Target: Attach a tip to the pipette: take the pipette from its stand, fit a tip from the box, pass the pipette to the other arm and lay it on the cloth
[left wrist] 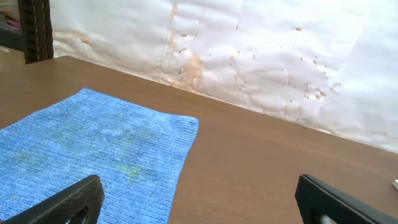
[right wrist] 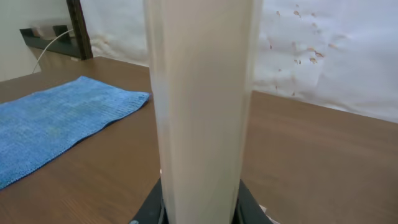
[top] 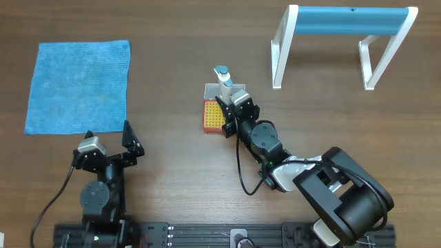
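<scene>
The white pipette (top: pixel 223 78) with a blue cap stands upright, and my right gripper (top: pixel 233 105) is shut on its body just above the orange tip box (top: pixel 211 117). In the right wrist view the pipette's pale barrel (right wrist: pixel 202 106) rises close up from between the dark fingers (right wrist: pixel 149 208). My left gripper (top: pixel 109 140) hangs open near the front right corner of the blue cloth (top: pixel 79 86), holding nothing. The cloth (left wrist: pixel 93 149) runs out past its left finger in the left wrist view. The pipette's lower end and any tip on it are hidden.
The white stand with a blue top bar (top: pixel 344 21) stands at the back right, with nothing hanging on it. A clear lid (top: pixel 236 89) lies behind the tip box. Bare brown table (top: pixel 172 55) stretches between the cloth and the box.
</scene>
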`<action>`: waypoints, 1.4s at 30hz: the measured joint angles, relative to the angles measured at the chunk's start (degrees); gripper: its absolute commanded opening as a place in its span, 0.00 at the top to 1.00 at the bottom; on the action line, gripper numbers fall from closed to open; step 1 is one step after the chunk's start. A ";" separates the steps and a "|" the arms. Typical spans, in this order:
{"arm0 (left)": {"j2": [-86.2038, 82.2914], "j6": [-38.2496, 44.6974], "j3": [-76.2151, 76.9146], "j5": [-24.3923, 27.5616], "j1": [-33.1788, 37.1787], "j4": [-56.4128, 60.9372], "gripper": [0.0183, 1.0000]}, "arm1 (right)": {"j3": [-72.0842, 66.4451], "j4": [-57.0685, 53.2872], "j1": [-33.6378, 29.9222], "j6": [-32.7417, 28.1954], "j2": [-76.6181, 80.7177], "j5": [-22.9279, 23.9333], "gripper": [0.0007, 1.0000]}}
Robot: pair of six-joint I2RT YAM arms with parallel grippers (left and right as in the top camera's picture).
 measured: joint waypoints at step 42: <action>0.00 0.00 0.00 0.00 0.00 0.00 0.00 | -0.02 -0.02 0.55 0.02 0.57 2.19 0.93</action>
